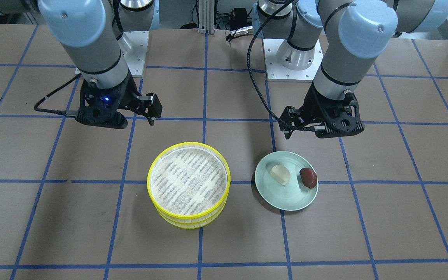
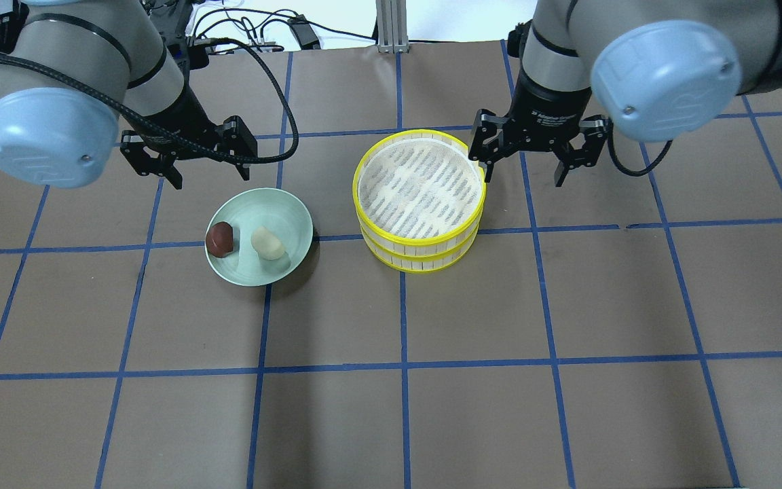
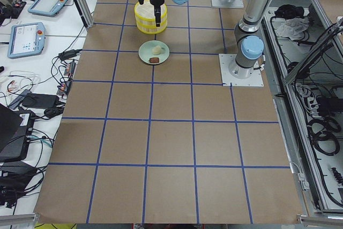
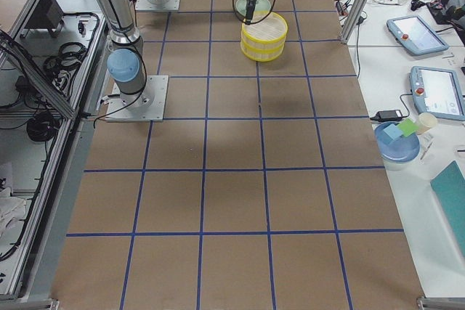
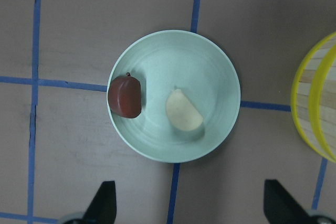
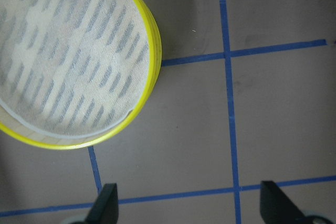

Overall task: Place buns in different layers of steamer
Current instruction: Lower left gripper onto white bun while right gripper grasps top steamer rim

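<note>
Two yellow-rimmed steamer layers (image 2: 419, 187) are stacked on the table, and the top mesh floor is empty (image 1: 188, 182) (image 6: 68, 56). The cream-white bun (image 2: 267, 242) (image 5: 183, 110) and the reddish-brown bun (image 2: 219, 239) (image 5: 125, 96) lie side by side on a pale green plate (image 2: 275, 210) (image 5: 184, 61). My left gripper (image 2: 209, 175) (image 5: 191, 208) is open and empty, hovering above the plate's robot-side edge. My right gripper (image 2: 523, 175) (image 6: 190, 208) is open and empty, above and to the right of the steamer stack.
The brown table cover has a grid of blue tape lines (image 2: 401, 370). The plate and the steamer stack (image 1: 189, 217) stand close together mid-table. Monitors, cables and a blue dish (image 4: 396, 143) lie on side benches beyond the table.
</note>
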Robot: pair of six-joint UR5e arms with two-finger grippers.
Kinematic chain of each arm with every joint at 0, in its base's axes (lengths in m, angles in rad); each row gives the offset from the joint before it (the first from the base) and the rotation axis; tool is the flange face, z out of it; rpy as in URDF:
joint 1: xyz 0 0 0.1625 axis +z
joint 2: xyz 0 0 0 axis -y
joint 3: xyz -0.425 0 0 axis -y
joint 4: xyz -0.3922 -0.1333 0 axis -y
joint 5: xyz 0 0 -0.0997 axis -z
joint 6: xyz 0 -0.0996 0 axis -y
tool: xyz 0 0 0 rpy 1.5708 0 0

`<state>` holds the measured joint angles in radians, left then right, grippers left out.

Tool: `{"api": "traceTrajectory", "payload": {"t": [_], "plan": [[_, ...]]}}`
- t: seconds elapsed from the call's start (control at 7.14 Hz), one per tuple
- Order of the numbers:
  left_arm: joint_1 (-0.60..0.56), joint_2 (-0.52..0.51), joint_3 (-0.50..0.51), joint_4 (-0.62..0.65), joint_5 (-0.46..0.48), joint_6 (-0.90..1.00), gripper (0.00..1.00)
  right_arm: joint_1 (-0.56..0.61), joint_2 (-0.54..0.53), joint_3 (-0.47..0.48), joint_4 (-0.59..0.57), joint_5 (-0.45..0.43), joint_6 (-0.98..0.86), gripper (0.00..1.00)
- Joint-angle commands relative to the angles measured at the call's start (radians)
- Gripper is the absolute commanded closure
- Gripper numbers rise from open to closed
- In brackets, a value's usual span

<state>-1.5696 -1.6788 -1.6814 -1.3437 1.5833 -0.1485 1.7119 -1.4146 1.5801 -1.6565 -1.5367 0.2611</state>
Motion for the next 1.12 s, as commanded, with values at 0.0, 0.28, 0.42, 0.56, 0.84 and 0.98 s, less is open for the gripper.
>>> {"api": "traceTrajectory", "payload": {"t": [0.0,0.28,0.42,0.56,0.84,0.98], "plan": [[0.000,-0.086,-0.014,0.041,-0.005,-0.091,0.00,0.032,0.116,0.028,-0.197,-0.020,0.023,0.00],[0.000,-0.166,-0.017,0.057,-0.008,-0.213,0.00,0.041,0.157,0.035,-0.236,-0.020,0.021,0.01],[0.000,-0.200,-0.020,0.057,-0.022,-0.223,0.00,0.038,0.213,0.046,-0.246,-0.028,0.009,0.01],[0.000,-0.232,-0.020,0.066,-0.041,-0.253,0.00,0.038,0.235,0.051,-0.271,-0.033,0.013,0.04],[0.000,-0.283,-0.020,0.081,-0.042,-0.266,0.00,0.034,0.263,0.044,-0.296,-0.036,0.026,0.47],[0.000,-0.304,-0.023,0.084,-0.042,-0.281,0.00,0.029,0.249,0.044,-0.263,-0.034,0.042,0.71]]}}
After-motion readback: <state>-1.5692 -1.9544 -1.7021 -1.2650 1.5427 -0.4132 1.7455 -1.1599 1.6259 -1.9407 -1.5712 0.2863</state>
